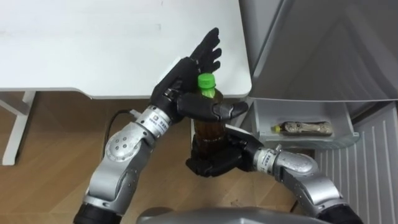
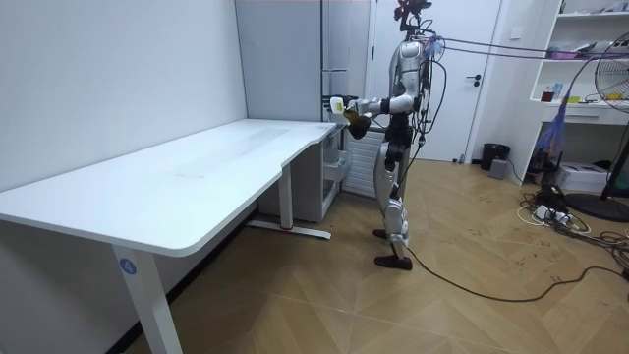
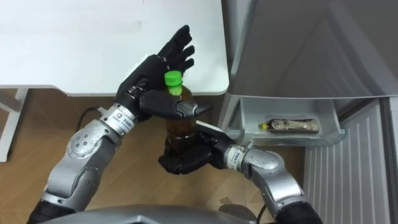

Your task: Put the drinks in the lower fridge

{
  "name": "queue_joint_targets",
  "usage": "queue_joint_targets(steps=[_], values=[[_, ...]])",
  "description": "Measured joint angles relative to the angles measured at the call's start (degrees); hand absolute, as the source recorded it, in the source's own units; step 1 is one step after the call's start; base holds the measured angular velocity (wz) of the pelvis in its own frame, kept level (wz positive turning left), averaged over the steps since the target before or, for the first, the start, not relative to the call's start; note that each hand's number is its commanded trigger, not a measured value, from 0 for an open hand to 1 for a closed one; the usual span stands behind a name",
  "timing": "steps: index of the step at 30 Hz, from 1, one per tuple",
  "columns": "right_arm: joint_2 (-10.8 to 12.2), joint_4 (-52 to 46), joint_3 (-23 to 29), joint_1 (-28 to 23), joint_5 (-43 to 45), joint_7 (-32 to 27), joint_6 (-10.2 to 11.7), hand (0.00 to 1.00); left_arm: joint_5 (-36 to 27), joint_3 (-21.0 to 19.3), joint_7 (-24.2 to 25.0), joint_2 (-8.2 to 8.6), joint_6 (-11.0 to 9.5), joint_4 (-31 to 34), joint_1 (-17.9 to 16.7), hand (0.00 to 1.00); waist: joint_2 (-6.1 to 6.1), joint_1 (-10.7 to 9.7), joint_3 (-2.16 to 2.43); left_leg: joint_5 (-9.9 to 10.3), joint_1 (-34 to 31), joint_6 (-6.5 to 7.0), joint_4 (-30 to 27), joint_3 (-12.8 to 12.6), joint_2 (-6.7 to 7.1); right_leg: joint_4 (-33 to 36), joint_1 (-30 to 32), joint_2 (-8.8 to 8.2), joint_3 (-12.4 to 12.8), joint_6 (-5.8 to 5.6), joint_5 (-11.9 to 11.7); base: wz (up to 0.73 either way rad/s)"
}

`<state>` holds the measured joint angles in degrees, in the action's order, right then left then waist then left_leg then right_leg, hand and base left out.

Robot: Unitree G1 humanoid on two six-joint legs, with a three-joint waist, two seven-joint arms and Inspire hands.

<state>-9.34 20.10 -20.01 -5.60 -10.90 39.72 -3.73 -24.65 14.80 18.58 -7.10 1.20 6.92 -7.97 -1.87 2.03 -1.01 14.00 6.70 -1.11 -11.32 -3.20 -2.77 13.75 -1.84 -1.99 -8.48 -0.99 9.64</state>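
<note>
Looking down through the head cameras, I see the tea bottle [image 1: 208, 127] held upright in front of the robot's chest, its long axis vertical and its green cap [image 1: 206, 81] pointing up toward the edge of the white desk [image 1: 93, 43]. Only my right hand holds it. My right hand [image 1: 211, 163] cups the base from below, fingers curled round the lower part of the brown body. My left hand [image 1: 186, 78] comes in from the lower left with its palm behind the bottle's neck: the fingers [image 1: 208, 50] stand straight and slightly fanned above the cap, over the desk top, while the thumb [image 1: 217, 111] lies across the front of the bottle's shoulder, so the neck sits loosely between thumb and palm. The bottle hangs over the wood floor [image 1: 56, 143], just off the desk's rounded corner and a little left of the grey fridge [image 1: 323, 43]. Low on the fridge an open drawer [image 1: 261, 118] juts out; a second bottle [image 1: 303, 129] lies flat in it, long axis running left to right, yellow cap to the left. From the room view I can see the robot standing upright at the far end of the desk, beside the fridge, with the bottle raised at chest height.
</note>
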Motion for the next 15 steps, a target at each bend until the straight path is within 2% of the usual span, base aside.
queue_joint_targets(steps=[8,13,15], values=[[-0.1,1.8,0.0,-0.2,1.4,0.0,0.0,1.00,-2.8,-1.8,-1.4,0.10,-3.4,5.3,1.5,0.00,0.15,0.2,-0.10,0.0,0.8,0.00,0.5,0.0,-0.02,-0.1,-0.1,0.13,0.5,0.00,0.0,-0.03],[-0.3,1.8,0.4,-0.2,4.4,0.0,0.0,1.00,-2.6,-2.3,-3.2,-0.45,-3.4,5.6,1.5,0.00,0.23,0.2,-0.05,0.0,1.0,0.00,0.6,0.1,-0.04,-0.1,-0.1,0.22,0.7,0.00,0.0,-0.02],[-0.4,1.7,0.9,-0.3,4.8,0.2,0.0,1.00,-2.6,-4.0,-4.8,-0.68,-3.5,6.9,1.5,0.00,0.37,0.2,0.03,0.0,1.0,0.00,0.5,0.1,-0.08,-0.1,-0.1,0.27,0.7,0.00,0.0,0.00]])
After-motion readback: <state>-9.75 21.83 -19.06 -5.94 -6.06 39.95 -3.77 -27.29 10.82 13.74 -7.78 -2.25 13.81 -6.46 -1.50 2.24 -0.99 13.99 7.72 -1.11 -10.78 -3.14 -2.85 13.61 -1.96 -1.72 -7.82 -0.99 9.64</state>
